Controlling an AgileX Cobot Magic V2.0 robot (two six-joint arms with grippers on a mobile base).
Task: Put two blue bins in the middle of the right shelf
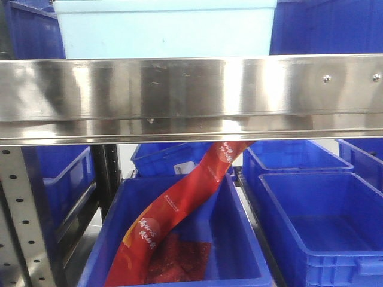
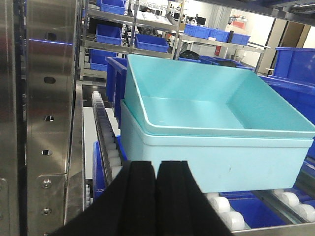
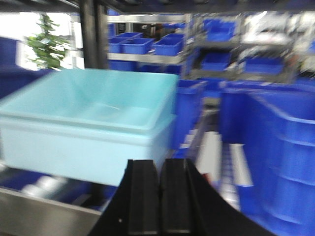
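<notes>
Two nested light blue bins (image 2: 216, 132) stand on the roller shelf; the stack also shows in the right wrist view (image 3: 88, 128) and at the top of the front view (image 1: 164, 27). My left gripper (image 2: 156, 169) is shut and empty, just in front of the stack's near wall, towards its left corner. My right gripper (image 3: 161, 167) is shut and empty, in front of the stack's right corner; this view is blurred. Neither gripper shows in the front view.
A steel shelf rail (image 1: 191, 95) crosses the front view. Below it stand dark blue bins (image 1: 323, 221), one holding a red packet (image 1: 173, 215). A steel upright (image 2: 47, 98) stands left of the stack. White rollers (image 2: 106, 142) run under it. Dark blue bins (image 3: 280, 142) stand to the right.
</notes>
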